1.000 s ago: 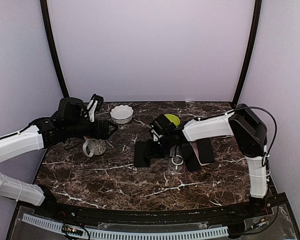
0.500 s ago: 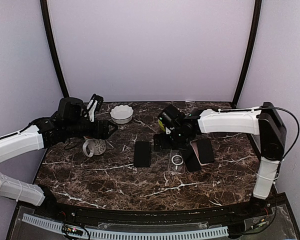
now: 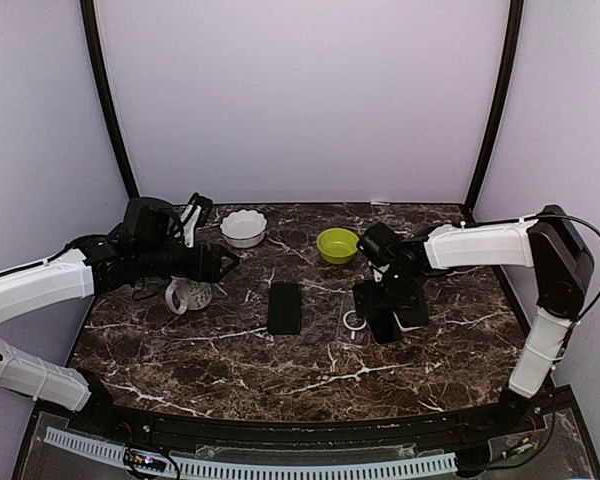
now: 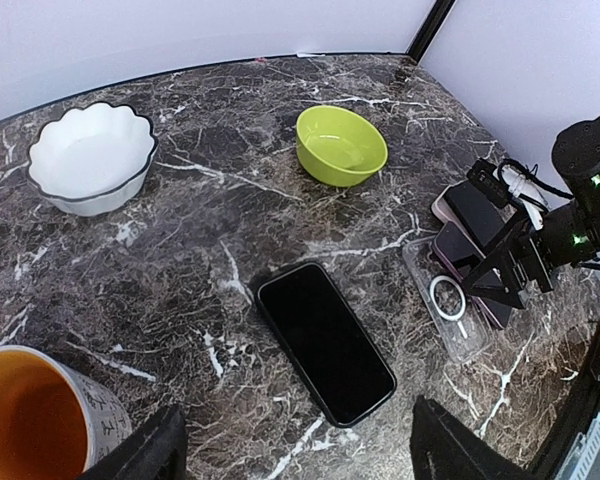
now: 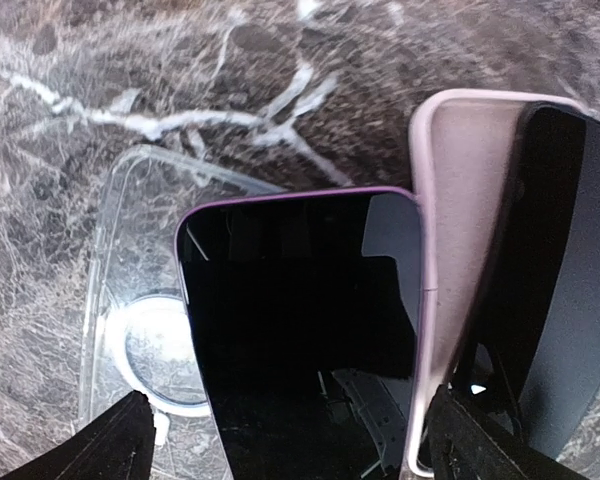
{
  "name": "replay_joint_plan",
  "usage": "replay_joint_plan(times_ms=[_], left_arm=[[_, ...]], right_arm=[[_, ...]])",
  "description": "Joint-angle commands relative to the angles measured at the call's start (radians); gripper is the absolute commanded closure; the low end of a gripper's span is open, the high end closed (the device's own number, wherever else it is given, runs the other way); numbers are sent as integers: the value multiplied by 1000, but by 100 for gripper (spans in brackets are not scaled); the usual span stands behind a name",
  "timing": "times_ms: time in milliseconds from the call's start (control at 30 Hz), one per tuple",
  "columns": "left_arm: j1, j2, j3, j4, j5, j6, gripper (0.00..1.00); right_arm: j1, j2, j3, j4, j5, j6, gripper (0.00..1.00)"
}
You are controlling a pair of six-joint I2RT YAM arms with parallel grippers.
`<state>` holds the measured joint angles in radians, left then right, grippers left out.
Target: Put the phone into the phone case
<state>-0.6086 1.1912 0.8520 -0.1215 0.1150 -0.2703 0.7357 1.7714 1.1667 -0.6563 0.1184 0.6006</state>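
Note:
A black phone (image 3: 285, 307) (image 4: 325, 340) lies flat and face up in the middle of the table, with nothing touching it. To its right a clear phone case (image 3: 353, 322) (image 5: 140, 300) with a white ring lies under one edge of a purple-rimmed phone (image 5: 300, 320). Beside them is a pink phone case (image 5: 450, 200) with another dark phone (image 5: 565, 290) on it. My right gripper (image 3: 383, 312) (image 5: 300, 455) hovers open over the purple-rimmed phone, one finger on each side. My left gripper (image 3: 220, 264) (image 4: 305, 470) stands open above the table, left of the black phone.
A green bowl (image 3: 337, 244) (image 4: 340, 145) sits behind the phones and a white scalloped bowl (image 3: 243, 227) (image 4: 92, 158) at the back left. A patterned mug (image 3: 188, 293) with an orange inside (image 4: 30, 430) stands under my left arm. Dark posts rise at the back corners.
My right gripper has opened and let go of the black phone in the middle, then swung right to hover over the pile of phones and cases. The left arm has barely moved.

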Motion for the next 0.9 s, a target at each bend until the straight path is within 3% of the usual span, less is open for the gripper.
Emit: replay_joint_plan(times_ms=[0,133,400,600,767,867], left_arm=[[6,6,17,-17,16,9,22],[6,7,18,-18,18,11,22],[6,11,19,-19,24,14,23],[6,16,21,-21,28,14,23],[6,19,22,-21,31,14,24],[6,24,23,-22,34,14,24]], right_arm=[[-13,50,-1,20,-24,-29,8],[-11,72,1,46,-86,-31,18],[28,69,22,75,-175,-45,21],[33,40,14,26,-124,-59,15],[20,31,0,11,-82,-40,2],[16,46,10,21,-74,-24,2]])
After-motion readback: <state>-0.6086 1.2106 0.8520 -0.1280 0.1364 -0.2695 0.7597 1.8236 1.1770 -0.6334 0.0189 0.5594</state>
